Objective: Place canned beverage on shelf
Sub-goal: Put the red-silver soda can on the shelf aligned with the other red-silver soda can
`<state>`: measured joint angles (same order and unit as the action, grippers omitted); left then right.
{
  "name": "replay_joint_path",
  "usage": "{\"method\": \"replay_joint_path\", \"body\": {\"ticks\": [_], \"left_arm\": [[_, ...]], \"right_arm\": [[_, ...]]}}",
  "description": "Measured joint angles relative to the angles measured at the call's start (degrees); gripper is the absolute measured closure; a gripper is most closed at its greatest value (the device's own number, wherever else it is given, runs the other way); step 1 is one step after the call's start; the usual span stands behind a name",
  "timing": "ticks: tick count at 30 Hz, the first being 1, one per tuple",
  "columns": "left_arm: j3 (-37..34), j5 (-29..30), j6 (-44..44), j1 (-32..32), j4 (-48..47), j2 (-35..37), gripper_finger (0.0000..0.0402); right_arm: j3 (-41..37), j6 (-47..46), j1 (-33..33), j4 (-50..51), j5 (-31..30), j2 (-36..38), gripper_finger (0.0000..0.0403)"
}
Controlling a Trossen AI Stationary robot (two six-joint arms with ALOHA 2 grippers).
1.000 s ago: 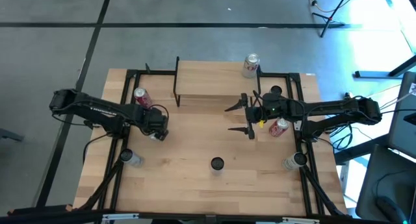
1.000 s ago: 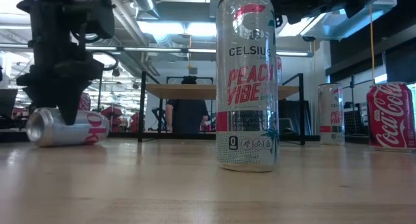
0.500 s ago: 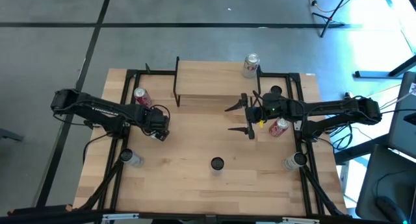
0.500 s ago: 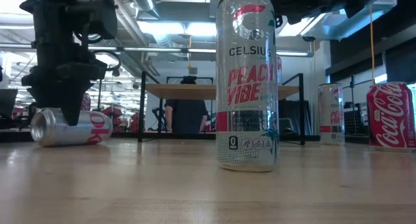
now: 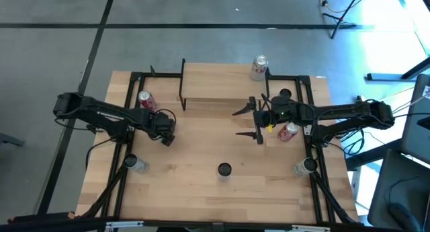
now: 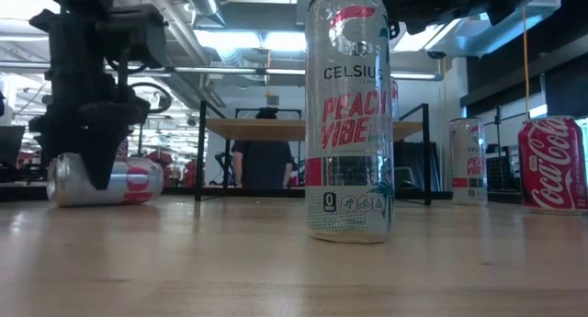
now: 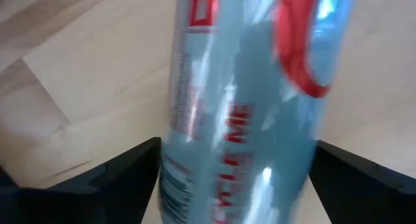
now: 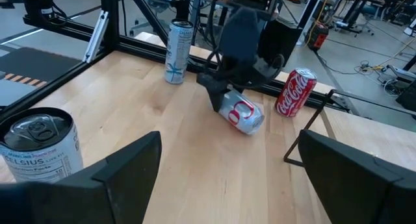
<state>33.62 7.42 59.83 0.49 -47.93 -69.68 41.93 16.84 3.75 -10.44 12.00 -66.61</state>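
My left gripper (image 6: 95, 175) straddles a smooth silver aluminium can with red lettering (image 7: 247, 100), lying on its side on the pale grained wooden table (image 5: 201, 151); its fingers look spread either side. My right gripper (image 5: 250, 122) waits open beside the low light-wood shelf (image 5: 215, 84).

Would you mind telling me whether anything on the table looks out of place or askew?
One silver can lies on its side on the table, while the other cans stand upright. The left gripper straddles it, fingers either side; another can is on the shelf.
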Motion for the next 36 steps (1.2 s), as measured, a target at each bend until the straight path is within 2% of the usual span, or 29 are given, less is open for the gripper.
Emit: {"method": "replay_joint_path", "body": {"ticks": [3, 7, 12, 17, 20, 24, 28, 32, 36], "left_arm": [[0.03, 1.23, -0.28, -0.22, 2.23, 0.16, 0.0046], [0.03, 6.38, -1.11, -0.59, 4.13, -0.14, 0.0047], [0.08, 4.85, -1.56, -0.16, 4.76, -3.10, 0.0053], [0.15, 5.14, -3.82, -0.29, 6.20, -7.89, 0.0095], [0.38, 6.14, -5.81, -1.79, 7.69, -8.42, 0.0126], [2.14, 8.23, -8.06, -5.31, 8.83, -6.49, 0.0131], [4.17, 15.46, -13.23, -9.09, 17.54, -3.36, 0.0131], [4.30, 21.63, -28.27, -12.21, 35.40, -2.39, 0.0130], [4.42, 22.05, -42.49, -13.09, 53.16, -4.06, 0.0127]], "right_arm": [[0.00, 0.00, 0.02, 0.00, -0.02, 0.00, 0.0054], [0.00, -0.02, -0.01, 0.01, -0.01, 0.00, 0.0054], [0.00, -1.42, 0.00, 0.22, 2.12, 0.00, 0.0054], [0.00, -1.99, -0.01, 0.44, 2.59, -0.31, 0.0054], [-0.04, -3.30, -0.01, 0.80, 2.57, -1.15, 0.0054], [-0.04, -3.61, -0.01, -0.24, 1.86, -2.55, 0.0054], [-0.04, -5.23, -0.01, -3.08, -2.38, -3.20, 0.0054], [0.02, -6.10, 0.02, -4.78, -4.02, -3.36, 0.0054], [0.00, -6.59, 0.02, -5.60, -3.91, -3.97, 0.0054]]}}
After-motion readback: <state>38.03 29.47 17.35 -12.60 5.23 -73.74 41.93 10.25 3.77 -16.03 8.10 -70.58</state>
